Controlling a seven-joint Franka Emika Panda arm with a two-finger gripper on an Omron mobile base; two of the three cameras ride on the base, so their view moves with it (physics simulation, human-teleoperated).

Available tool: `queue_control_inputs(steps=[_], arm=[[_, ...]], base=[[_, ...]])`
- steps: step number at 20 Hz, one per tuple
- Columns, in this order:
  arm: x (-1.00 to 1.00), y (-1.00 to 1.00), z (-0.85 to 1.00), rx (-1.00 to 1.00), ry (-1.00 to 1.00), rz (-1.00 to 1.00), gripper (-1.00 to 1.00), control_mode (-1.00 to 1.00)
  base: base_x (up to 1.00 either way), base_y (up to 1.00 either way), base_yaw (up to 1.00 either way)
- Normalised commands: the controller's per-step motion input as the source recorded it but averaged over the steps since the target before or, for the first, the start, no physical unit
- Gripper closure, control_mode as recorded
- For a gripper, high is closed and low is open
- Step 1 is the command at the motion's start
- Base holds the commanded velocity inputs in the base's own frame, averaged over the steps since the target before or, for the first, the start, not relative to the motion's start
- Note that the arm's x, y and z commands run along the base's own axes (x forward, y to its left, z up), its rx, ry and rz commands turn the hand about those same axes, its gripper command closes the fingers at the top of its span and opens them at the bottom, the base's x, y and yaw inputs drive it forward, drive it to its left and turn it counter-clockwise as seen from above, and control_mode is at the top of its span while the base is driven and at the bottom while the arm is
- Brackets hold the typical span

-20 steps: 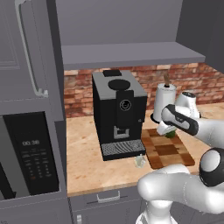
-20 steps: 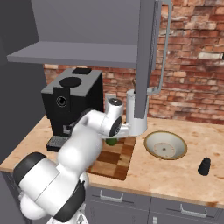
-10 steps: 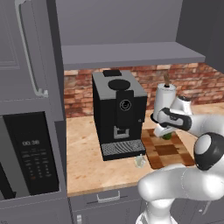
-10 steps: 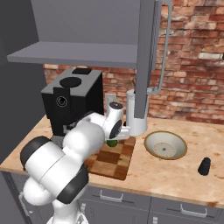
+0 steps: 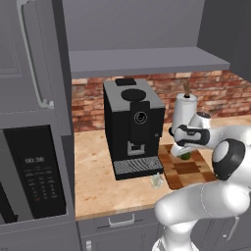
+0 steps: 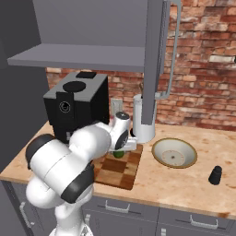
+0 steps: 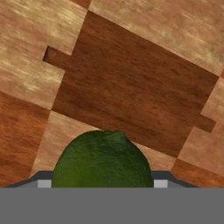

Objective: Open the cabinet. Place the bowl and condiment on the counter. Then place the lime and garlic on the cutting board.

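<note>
My claw (image 5: 185, 151) hangs low over the cutting board (image 5: 188, 169), pinching the lime (image 7: 103, 159) between its tips; in the hand view the green fruit sits right at the bottom with checkered wood close behind it. Whether the lime touches the board yet, I cannot tell. Cabinet (image 6: 154, 60) door stands open. Bowl (image 6: 174, 152) and condiment (image 6: 215, 175) sit on the counter (image 6: 193, 184), to the right of the board, apart from each other. Garlic (image 5: 157, 180) lies on the counter just off the board's left edge, in front of the coffee machine (image 5: 132, 127).

Risks, as I judge them: the lime is round, so if I let go while it hangs above the wood it could roll off the board onto the counter. The paper-towel roll (image 5: 185, 110) stands just behind my wrist, so a careless lift could knock it. Reaching for the garlic next, I could brush the coffee machine's tray.
</note>
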Motion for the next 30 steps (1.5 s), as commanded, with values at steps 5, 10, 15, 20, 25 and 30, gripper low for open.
queue_control_inputs(steps=[5,10,15,20,25,30], arm=[[0.0,-0.04,-0.23,0.0,0.0,0.0,1.0,-1.0],[0.0,-0.03,-0.22,0.0,0.0,0.0,1.0,-1.0],[0.0,-0.01,-0.18,0.0,0.0,0.0,-1.0,-1.0],[-0.16,-0.02,0.01,0.03,0.0,-0.01,-1.0,-1.0],[-0.17,0.0,0.09,0.03,-0.02,-0.04,-1.0,-1.0],[-0.03,0.12,0.28,0.02,-0.12,-0.04,-1.0,-1.0]], base=[[0.0,0.0,0.0],[0.0,0.0,0.0],[0.0,0.0,0.0],[0.0,0.0,0.0],[0.0,0.0,0.0],[0.0,0.0,0.0]])
